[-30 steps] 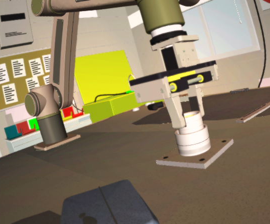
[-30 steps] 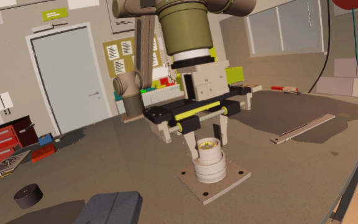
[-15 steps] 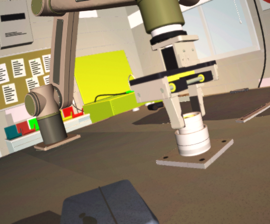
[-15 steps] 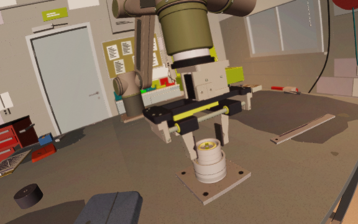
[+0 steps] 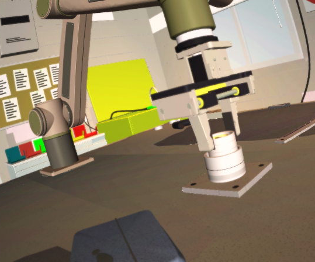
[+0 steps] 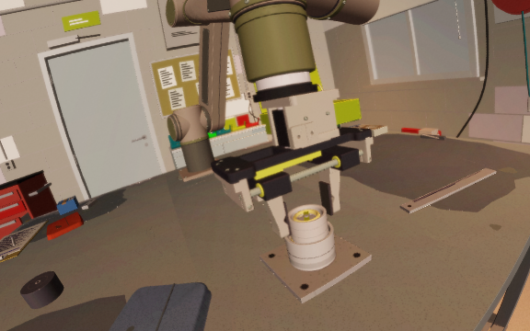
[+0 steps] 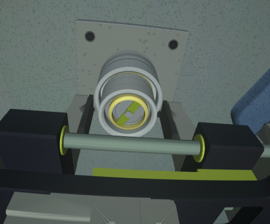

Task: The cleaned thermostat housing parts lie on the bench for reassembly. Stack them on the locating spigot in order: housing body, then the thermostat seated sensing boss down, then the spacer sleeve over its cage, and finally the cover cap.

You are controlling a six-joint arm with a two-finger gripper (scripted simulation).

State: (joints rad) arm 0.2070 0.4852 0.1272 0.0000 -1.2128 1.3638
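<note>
My gripper straddles the pale spacer sleeve with its fingers open, holding nothing, while the sleeve sits on the stack at the middle of the bench. Below the sleeve stands the wider housing body on the square base plate. From above, the thermostat's yellow cage and cross bar show inside the sleeve. The dark cover cap lies alone at the bench's near left.
A grey-blue block lies on the bench in front of the base plate. A long flat rail rests to the right. The arm's base stands behind at the left, near a yellow-green box.
</note>
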